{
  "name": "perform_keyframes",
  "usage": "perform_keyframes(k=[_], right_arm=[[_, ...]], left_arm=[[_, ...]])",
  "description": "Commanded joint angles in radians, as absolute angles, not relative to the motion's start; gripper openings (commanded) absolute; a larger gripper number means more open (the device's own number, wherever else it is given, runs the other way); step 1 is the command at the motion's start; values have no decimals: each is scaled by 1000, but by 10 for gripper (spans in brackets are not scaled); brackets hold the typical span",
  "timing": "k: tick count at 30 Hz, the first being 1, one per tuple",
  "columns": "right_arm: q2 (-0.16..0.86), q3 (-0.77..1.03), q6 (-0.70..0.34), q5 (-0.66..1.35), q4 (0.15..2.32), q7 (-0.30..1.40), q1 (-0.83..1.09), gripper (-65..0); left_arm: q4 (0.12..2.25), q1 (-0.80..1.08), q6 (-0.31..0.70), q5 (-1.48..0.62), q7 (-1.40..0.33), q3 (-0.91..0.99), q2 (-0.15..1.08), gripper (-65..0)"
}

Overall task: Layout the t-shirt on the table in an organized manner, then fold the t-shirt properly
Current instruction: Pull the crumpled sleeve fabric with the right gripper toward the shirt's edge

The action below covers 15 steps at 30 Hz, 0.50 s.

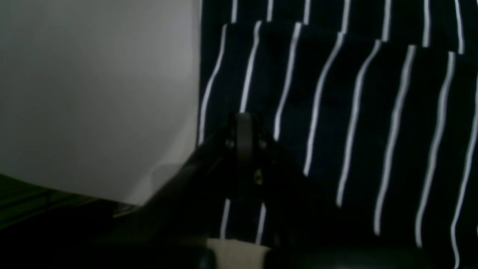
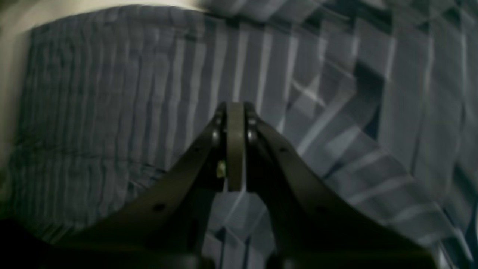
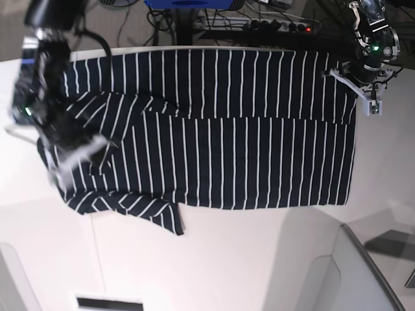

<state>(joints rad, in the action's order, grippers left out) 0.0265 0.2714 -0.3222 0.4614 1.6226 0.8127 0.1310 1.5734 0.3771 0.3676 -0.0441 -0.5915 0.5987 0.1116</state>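
Across the table (image 3: 214, 259) the t-shirt (image 3: 214, 149) lies with its long axis side to side. The right gripper (image 3: 74, 155), jaws seemingly pressed together, hovers over the rumpled sleeve end. The left gripper (image 3: 371, 97), jaws likewise together, sits at the hem corner, holding nothing.

- Dark navy, nearly black soft fabric t-shirt (image 3: 214, 149) with thin, evenly spaced white stripes; washed out to grey-blue in the blurred right wrist view (image 2: 112, 93).
- Smooth, slightly glossy white tabletop (image 3: 227, 259); dull grey-white in the left wrist view (image 1: 97, 93).
- Black metal gripper fingers (image 1: 244, 130) with a small yellow-green speck.
- Dark olive-grey fingers (image 2: 235, 142), also with a yellowish speck.
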Motion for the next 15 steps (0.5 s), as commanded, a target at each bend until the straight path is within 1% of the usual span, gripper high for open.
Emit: perform_keyframes(k=[1,6,9,15], right_arm=[[25,282,-340,487,1643,809,157,-644],[25,343,-357,489,1596,796,237,-644],[24,344,-375,489,1546,796,239,-644],[24,337,-375,489,1483,763,242,-644]], left_arm=[[1589,377,364,-48,-573,602,125,-650],[1596,377,364,-47,-573,602,125,-650],[1596,374,364,-47,-573,602,125,-650],[1595,375,364,-47,-573,602,125,-650]])
